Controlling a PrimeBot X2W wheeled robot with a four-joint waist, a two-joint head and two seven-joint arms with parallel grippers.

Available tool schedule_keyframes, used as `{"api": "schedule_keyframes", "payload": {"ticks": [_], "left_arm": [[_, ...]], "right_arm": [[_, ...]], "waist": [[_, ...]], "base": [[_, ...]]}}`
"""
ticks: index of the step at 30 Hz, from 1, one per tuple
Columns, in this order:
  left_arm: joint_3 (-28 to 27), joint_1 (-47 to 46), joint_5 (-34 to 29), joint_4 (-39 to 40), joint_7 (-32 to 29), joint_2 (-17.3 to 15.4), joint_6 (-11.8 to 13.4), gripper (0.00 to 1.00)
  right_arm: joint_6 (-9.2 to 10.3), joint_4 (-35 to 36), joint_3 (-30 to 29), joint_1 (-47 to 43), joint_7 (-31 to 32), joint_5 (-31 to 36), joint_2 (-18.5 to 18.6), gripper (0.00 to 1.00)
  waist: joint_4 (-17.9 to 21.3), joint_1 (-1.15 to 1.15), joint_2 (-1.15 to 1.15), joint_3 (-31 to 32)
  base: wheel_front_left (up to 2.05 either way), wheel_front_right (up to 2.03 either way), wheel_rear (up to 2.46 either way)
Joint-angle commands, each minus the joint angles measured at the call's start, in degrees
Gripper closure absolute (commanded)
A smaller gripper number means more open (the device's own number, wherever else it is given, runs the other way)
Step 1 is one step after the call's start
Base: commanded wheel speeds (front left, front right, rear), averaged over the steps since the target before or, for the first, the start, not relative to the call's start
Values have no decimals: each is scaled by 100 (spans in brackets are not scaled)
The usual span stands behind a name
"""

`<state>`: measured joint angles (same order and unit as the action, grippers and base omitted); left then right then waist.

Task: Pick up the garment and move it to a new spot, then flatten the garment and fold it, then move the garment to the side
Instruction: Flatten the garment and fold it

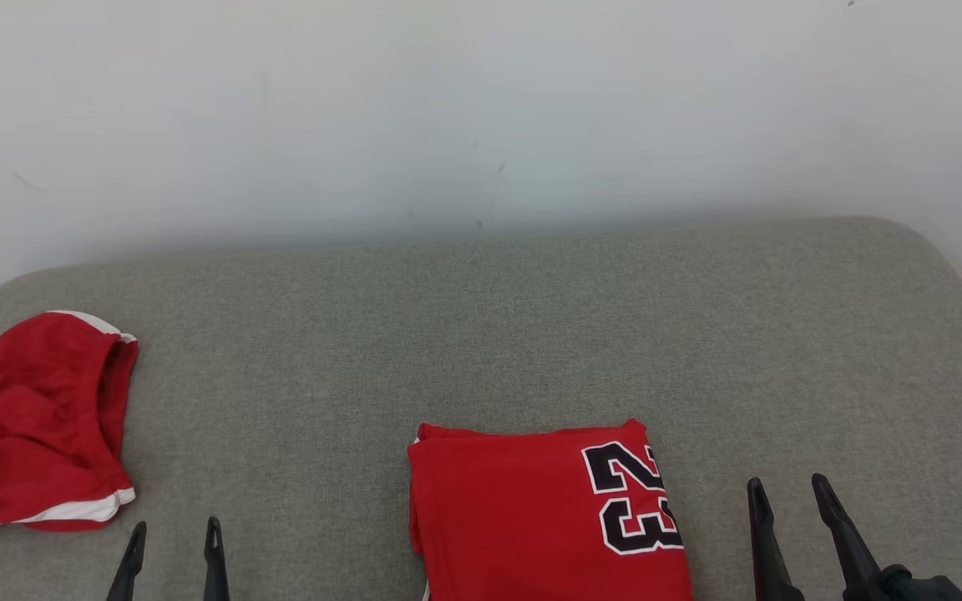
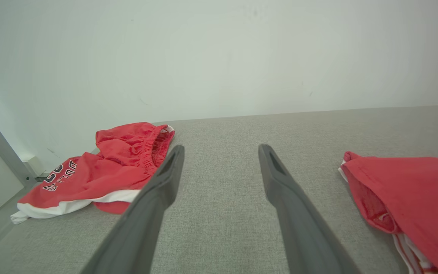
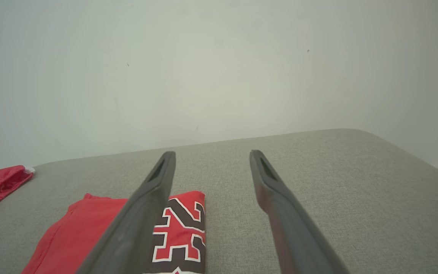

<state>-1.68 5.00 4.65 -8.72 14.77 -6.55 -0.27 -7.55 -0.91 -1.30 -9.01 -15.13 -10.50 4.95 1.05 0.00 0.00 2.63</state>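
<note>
Left gripper [image 1: 177,524] bottom left, jaws wide, holding nothing. Right gripper [image 1: 787,480] bottom right, same. Jersey [image 1: 531,517] folded flat at bottom centre between grippers, touching neither; "23" along its right edge. Shorts [image 1: 47,434] crumpled at left edge, well apart from jersey. Count: two red garments, two grippers. Cushion [image 1: 481,334] open through centre and right; rounded corners upper left, upper right. Wall [image 1: 481,100] right behind far edge.

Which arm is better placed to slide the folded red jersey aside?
Right, probably: the right gripper stands open close beside the folded jersey; the left gripper, also open, sits farther off, nearer the crumpled shorts.
</note>
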Motion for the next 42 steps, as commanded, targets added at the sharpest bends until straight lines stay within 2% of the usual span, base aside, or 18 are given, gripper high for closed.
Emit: {"api": "schedule_keyframes", "payload": {"ticks": [1, 42], "left_arm": [[24, 93, -21, 59, -2, -34, -15, 0], [222, 221, 122, 220, 42, -171, 21, 0]], "right_arm": [[15, -19, -3, -34, 2, 25, -37, 0], [15, -243, 50, 67, 1, 111, 21, 0]], "waist": [[-8, 0, 0, 0], [-55, 0, 0, -26]], "base": [[0, 0, 0], [0, 0, 0]]}}
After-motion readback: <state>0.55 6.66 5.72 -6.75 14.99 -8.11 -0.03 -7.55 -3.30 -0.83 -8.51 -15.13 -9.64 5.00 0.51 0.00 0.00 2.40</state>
